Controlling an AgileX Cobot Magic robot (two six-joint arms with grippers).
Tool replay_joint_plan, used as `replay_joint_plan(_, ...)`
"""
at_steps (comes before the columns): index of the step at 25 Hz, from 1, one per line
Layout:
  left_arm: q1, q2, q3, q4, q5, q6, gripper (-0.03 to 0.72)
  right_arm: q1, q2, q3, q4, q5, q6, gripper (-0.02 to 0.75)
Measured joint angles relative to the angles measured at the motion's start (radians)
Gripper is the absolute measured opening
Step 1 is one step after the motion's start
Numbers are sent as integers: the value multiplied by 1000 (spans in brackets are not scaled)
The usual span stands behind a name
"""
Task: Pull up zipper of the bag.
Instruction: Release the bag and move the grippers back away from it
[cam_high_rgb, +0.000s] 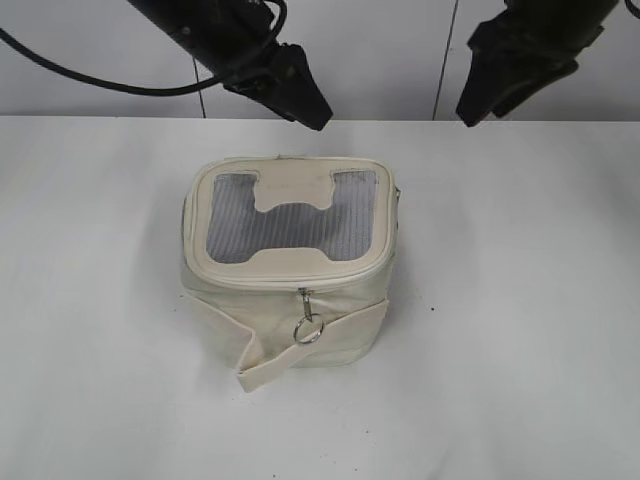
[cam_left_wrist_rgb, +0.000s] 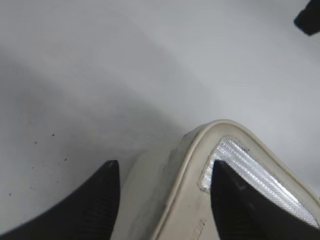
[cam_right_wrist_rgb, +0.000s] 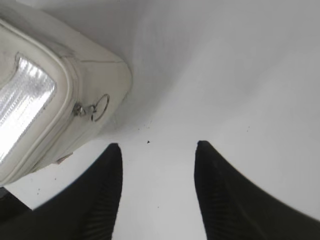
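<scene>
The small boxy cream-white leatherette bag (cam_high_rgb: 289, 270) stands at the centre of the exterior frame on the white table (cam_high_rgb: 520, 330), lid upward. This orientation exposes the cream zipper track (cam_high_rgb: 290, 284) round the lid's rim to both arms. One silver ring pull (cam_high_rgb: 308, 325) hangs at the lower front face; a second ring pull (cam_right_wrist_rgb: 95, 109) shows at upper left of the right wrist frame. The lid carries a grey mesh panel (with a cream H-shaped patch). The left gripper (cam_left_wrist_rgb: 162, 200) has its jaws spread, clear of the lid. The right gripper (cam_right_wrist_rgb: 157, 192) is likewise spread over bare table, holding nothing.
</scene>
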Motion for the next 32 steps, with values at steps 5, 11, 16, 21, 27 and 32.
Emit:
replay_joint_plan(5,-4,45,-10,-54,10,43,445,0,-47,96,0,0,-2,375)
replay_joint_plan(11,-43,94,-10,-66,28,67,445,0,-71,131,1,0,5,375)
replay_joint_plan(16,-58,115,-10,-64,14,68,445,0,-73,132,7,0,17,375)
replay_joint_plan(21,-59,123,-16,-48,9,68,445,0,-73,132,15,0,21,375)
replay_joint_plan(27,-60,133,-41,-9,-16,68,445,0,-73,132,16,-1,23,375)
replay_joint_plan(32,-59,133,-133,14,8,69,447,0,-73,132,16,-1,23,375)
